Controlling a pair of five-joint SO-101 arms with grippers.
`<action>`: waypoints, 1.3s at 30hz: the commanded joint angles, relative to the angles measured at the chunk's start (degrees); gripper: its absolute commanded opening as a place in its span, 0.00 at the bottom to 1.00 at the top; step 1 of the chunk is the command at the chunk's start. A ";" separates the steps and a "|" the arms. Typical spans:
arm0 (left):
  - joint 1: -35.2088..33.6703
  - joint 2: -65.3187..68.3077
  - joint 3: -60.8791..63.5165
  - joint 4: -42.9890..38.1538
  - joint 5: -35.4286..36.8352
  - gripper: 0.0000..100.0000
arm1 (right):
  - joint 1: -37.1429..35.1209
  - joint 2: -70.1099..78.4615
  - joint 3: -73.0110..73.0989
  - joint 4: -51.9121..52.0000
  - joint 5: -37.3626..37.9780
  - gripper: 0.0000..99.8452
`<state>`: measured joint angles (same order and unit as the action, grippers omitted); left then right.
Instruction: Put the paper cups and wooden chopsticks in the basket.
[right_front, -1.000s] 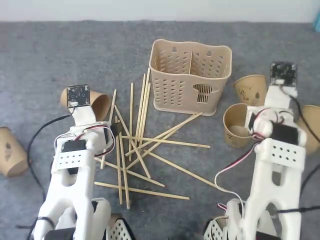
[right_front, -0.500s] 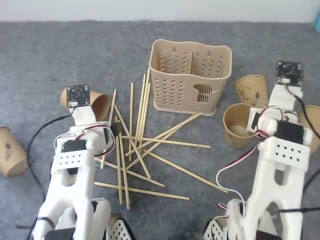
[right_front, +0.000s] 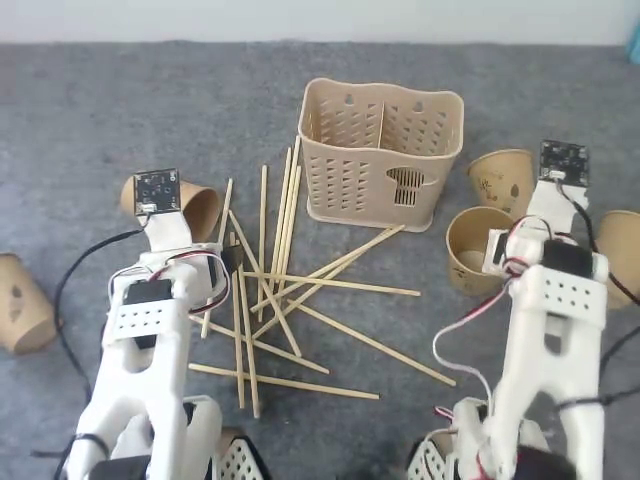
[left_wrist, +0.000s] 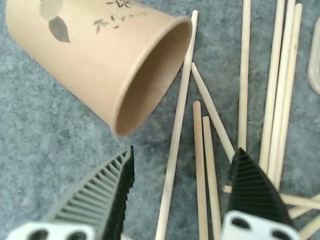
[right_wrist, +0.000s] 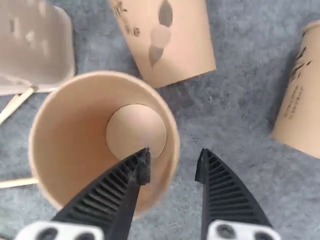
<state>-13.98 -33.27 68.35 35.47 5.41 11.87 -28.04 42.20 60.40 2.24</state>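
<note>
A tan slotted basket (right_front: 380, 150) stands at the back centre, and several wooden chopsticks (right_front: 280, 290) lie scattered in front of it. My left gripper (left_wrist: 184, 155) is open just above the chopsticks (left_wrist: 200, 150), beside a paper cup (left_wrist: 100, 60) lying on its side. My right gripper (right_wrist: 173, 152) is open astride the rim of an upright paper cup (right_wrist: 75, 150), one finger inside it and the other outside. In the high view that cup (right_front: 475, 250) stands right of the basket, with the right arm (right_front: 555, 290) over it.
A second cup (right_front: 500, 178) lies beyond the upright one, and a third (right_front: 622, 245) sits at the right edge. Another cup (right_front: 20, 300) lies at the far left, apart from the one (right_front: 195, 208) beside the left arm (right_front: 150, 310). Grey carpet covers the table.
The right arm's wrist swung a little to the right, then came back left, closer over the upright cup. The left arm has kept still.
</note>
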 joint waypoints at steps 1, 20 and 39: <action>0.18 0.18 -2.24 -1.41 -0.44 0.29 | -0.40 4.53 -3.34 -1.19 -1.05 0.08; 0.18 0.18 -2.24 -1.58 -0.44 0.29 | -0.40 8.57 -49.67 31.34 -5.27 0.01; 0.18 0.18 -2.24 -1.67 -0.44 0.29 | -15.08 26.07 -90.11 33.71 -11.34 0.01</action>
<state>-13.98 -33.27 68.35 35.47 5.41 -0.18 -3.08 -42.02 93.54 -7.87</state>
